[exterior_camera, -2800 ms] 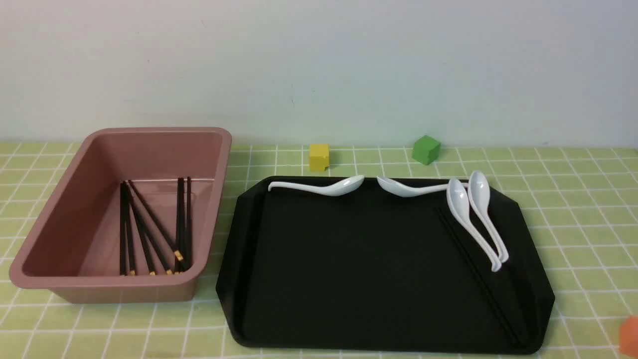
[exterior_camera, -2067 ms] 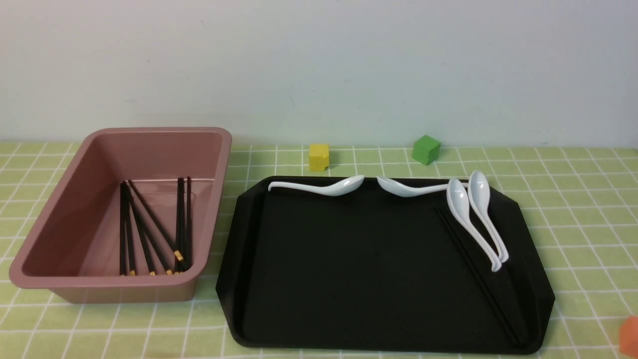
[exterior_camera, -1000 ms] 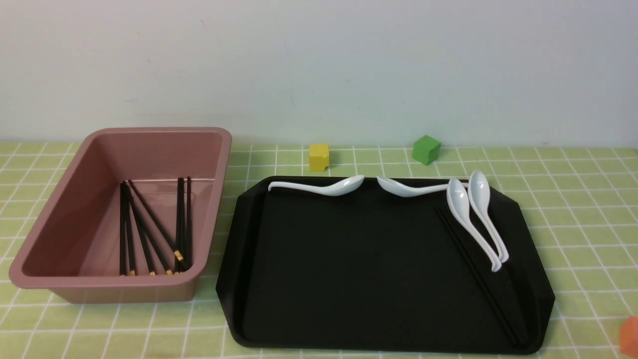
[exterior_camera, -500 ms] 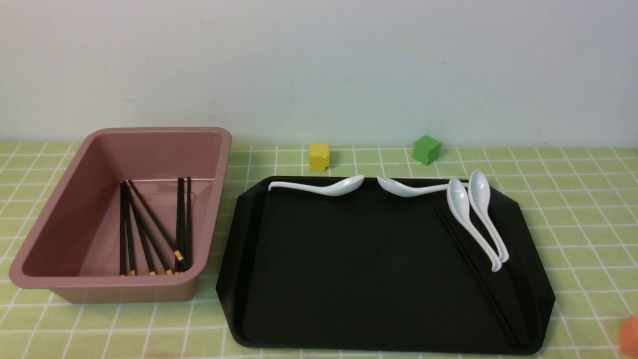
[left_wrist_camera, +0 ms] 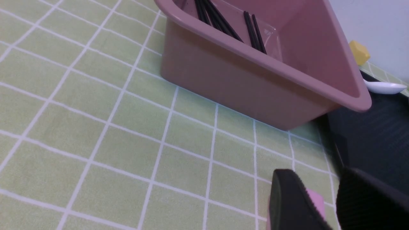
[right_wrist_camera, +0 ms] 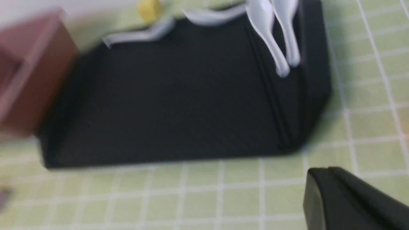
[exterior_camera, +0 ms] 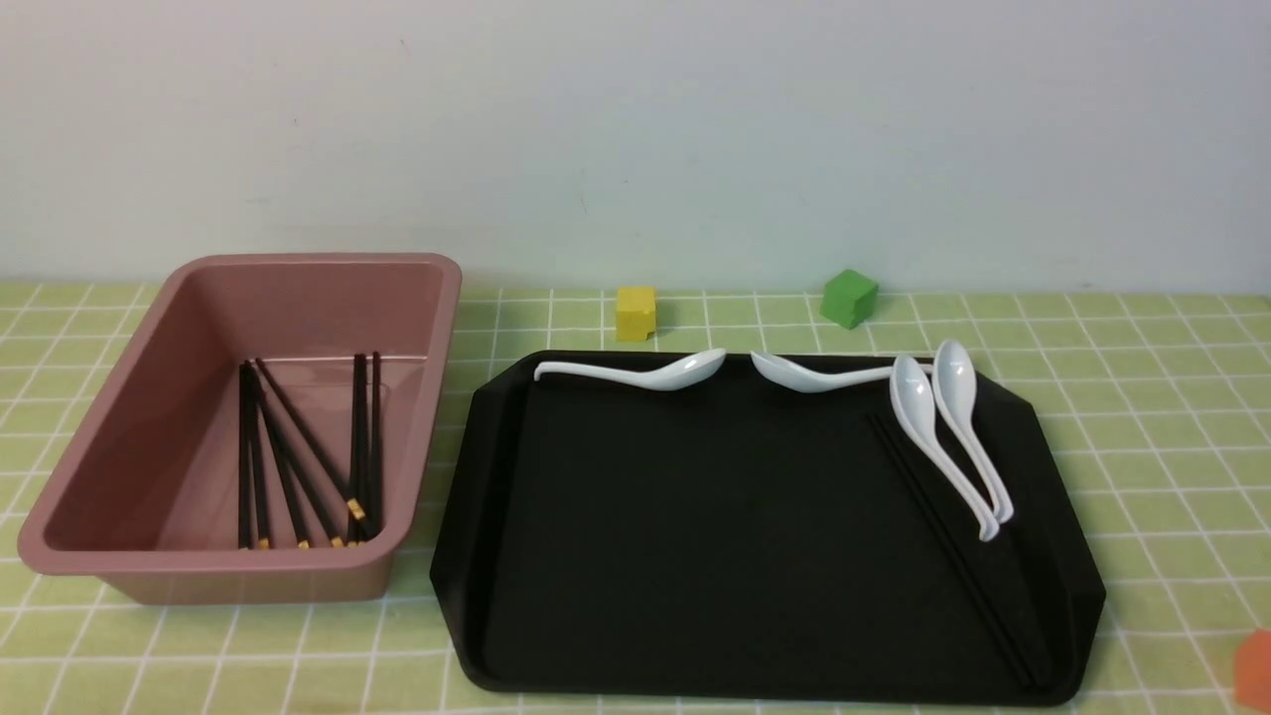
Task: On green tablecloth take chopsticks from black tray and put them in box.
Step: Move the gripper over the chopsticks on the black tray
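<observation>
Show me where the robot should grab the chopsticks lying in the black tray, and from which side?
Probably just nearer than mid-length, from above, with the tool closing across them. The chopsticks lie flat, long and thin, side by side; the white spoons crowd their far half, and the tray's rim their near end.

Right wrist view blurred; orange block cut off by front view's edge.

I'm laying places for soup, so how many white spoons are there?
4: one at the black tray's far left, three at its far right.
</observation>
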Controlling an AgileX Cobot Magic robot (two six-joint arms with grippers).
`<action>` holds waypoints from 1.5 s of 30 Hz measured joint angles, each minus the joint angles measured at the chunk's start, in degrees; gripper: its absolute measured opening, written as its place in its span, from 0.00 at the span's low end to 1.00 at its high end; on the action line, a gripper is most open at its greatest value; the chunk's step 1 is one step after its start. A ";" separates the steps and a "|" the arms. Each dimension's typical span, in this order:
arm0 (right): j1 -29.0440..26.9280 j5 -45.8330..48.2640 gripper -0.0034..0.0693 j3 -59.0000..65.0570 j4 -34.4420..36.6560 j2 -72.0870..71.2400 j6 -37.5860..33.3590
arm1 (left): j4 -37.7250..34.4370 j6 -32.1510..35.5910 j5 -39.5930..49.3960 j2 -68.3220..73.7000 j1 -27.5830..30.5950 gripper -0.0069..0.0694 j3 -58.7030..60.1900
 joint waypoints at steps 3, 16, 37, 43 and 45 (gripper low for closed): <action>0.00 6.45 0.03 -2.88 -4.04 10.48 0.37 | 0.00 0.00 0.00 0.00 0.00 0.40 0.00; 1.41 7.16 0.06 -12.51 14.73 43.82 -24.10 | 0.00 0.00 0.00 0.00 0.00 0.40 0.00; 12.71 2.16 0.52 -39.99 -13.20 76.64 1.92 | 0.00 0.00 0.00 0.00 0.11 0.40 0.00; 12.71 0.97 0.51 -40.04 -13.41 81.06 1.92 | 0.00 0.00 0.00 0.00 0.11 0.40 0.00; 12.71 1.08 0.48 -40.22 -13.41 81.82 1.92 | 0.00 0.00 0.00 0.00 0.11 0.40 0.00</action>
